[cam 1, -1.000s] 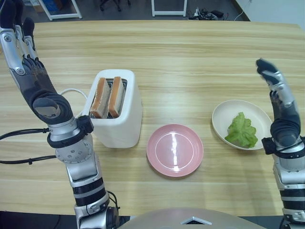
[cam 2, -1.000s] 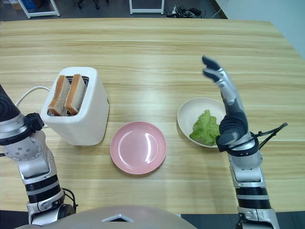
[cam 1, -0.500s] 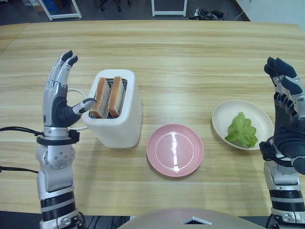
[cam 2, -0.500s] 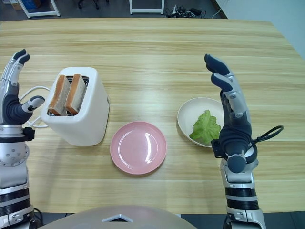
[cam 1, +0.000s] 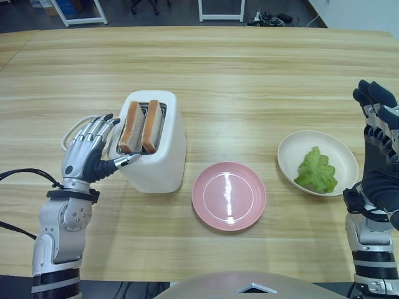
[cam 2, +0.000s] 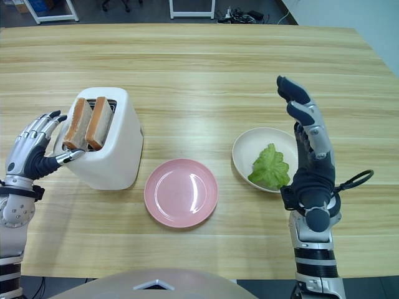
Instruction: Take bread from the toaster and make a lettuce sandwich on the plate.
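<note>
2 bread slices [cam 1: 133,128] stand on edge in the slots of the boxy white toaster [cam 1: 156,159], long axes running front to back, tan crusts up. The left hand [cam 1: 86,154] sits just left of the toaster, fingers spread, holding nothing. Right of the toaster lies a glossy round pink plate [cam 1: 229,195]. Farther right are crinkled green lettuce [cam 1: 317,170] in a cream bowl [cam 1: 290,149] and the right hand [cam 2: 310,149], upright, flat-open, empty.

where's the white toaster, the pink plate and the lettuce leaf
white box-shaped toaster [cam 2: 117,157], right eye view, on its side wall
pink round plate [cam 1: 229,197], left eye view, on its bare centre
green lettuce leaf [cam 1: 317,172], left eye view, on the middle of the leaf
</note>
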You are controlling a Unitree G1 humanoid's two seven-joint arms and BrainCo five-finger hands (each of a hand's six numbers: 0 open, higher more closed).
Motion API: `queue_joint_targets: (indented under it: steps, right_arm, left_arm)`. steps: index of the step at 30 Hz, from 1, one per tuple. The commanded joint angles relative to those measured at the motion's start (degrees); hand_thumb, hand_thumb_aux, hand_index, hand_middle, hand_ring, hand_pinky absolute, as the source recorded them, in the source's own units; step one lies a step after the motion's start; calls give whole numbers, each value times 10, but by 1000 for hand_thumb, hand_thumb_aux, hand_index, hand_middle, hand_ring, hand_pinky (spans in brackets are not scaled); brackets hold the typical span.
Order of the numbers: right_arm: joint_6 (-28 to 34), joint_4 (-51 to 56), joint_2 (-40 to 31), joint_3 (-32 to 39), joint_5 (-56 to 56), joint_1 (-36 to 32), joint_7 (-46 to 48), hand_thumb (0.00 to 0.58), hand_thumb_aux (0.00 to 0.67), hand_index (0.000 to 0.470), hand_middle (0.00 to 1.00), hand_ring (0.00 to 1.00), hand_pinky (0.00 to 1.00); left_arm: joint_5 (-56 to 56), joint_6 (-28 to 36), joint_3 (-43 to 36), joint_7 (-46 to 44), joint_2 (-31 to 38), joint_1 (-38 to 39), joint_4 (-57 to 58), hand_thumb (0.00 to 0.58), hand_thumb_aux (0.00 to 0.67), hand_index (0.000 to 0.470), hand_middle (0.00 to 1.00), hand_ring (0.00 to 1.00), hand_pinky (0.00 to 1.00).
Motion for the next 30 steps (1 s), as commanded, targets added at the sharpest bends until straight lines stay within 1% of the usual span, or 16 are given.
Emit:
queue_joint_targets:
  steps: [1,3,5,6,7,8,9,17,21,23,24,25,30]
  right_arm:
    - [-1,-6,3,-9,1,6,7,0,0,0,0,0,0]
    - [-1,-6,4,-11,2,8,9,0,0,0,0,0,0]
    - [-1,-4,5,-12,4,10,10,0,0,0,0,0,0]
    - [-2,-3,5,-13,4,10,11,0,0,0,0,0,0]
    - [-2,-3,6,-14,4,11,12,0,0,0,0,0,0]
    - [-1,-3,6,-14,5,12,12,0,0,0,0,0,0]
    - [-1,-4,6,-15,6,13,12,0,0,0,0,0,0]
    - [3,-7,8,-19,9,17,12,0,0,0,0,0,0]
    - [5,-6,11,-20,7,16,12,0,0,0,0,0,0]
    - [6,-7,12,-20,6,16,12,0,0,0,0,0,0]
    - [7,-7,13,-20,5,16,12,0,0,0,0,0,0]
    - [7,-7,14,-19,4,16,12,0,0,0,0,0,0]
    - [8,-3,20,-18,1,14,15,0,0,0,0,0,0]
  left_arm:
    - [12,14,-21,0,8,-8,4,100,60,42,0,0,0]
    - [15,20,-27,1,10,-11,5,100,60,42,0,0,0]
    - [17,28,-33,0,9,-13,5,187,118,83,0,0,0]
    - [18,32,-36,-1,9,-14,6,319,221,155,0,0,0]
    - [22,36,-40,-1,10,-15,7,464,370,260,0,0,0]
    - [24,39,-41,-1,12,-15,8,501,423,297,0,0,0]
    - [24,43,-43,-5,16,-14,8,580,670,470,0,0,0]
    - [-18,58,-38,-21,22,-4,-5,580,670,470,0,0,0]
    - [-92,63,-37,-38,0,-19,-21,580,670,470,0,0,0]
    - [-141,66,-26,-29,-22,-41,-39,580,670,470,0,0,0]
    - [-154,63,-17,-13,-33,-55,-45,580,670,470,965,965,965]
    - [-170,60,-7,2,-43,-67,-50,580,670,470,1000,1000,1000]
    - [-193,33,42,76,-66,-111,-50,580,670,470,1000,1000,1000]
